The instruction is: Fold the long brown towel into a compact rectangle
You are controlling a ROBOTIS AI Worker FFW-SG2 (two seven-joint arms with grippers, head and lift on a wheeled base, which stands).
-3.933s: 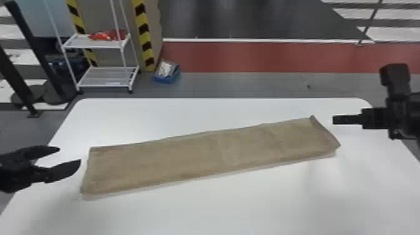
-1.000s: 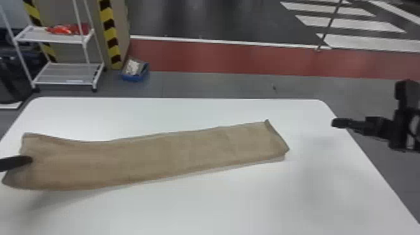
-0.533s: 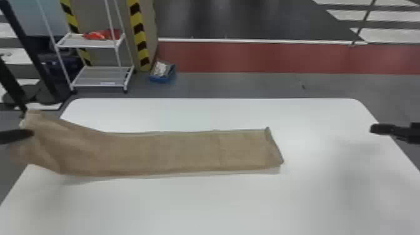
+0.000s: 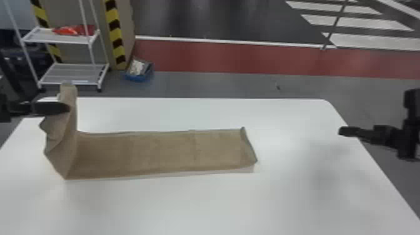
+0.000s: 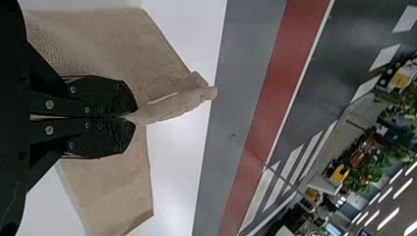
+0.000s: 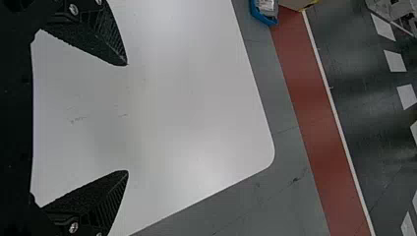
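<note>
In the head view my left gripper [image 4: 67,107] holds up the left end of the brown towel [image 4: 162,153], which rises from a crease near the table's left side. The rest lies flat as a long strip reaching right of the table's middle. The left wrist view has my left gripper [image 5: 132,117] shut on a pinched fold of the towel [image 5: 113,44], whose cloth hangs to both sides of the fingers. My right gripper [image 4: 340,131] stays above the table's right edge; its fingers are wide apart in the right wrist view, where the gripper [image 6: 128,118] holds nothing.
The white table [image 4: 218,203] spreads around the towel. Beyond its far edge, a white rack [image 4: 72,73] with red items and a blue bin [image 4: 139,71] stand on the floor at the back left.
The left gripper, open beside the towel's left end at first, has taken hold of it, lifted it and carried it rightward, bending the cloth upward. The head view has also shifted.
</note>
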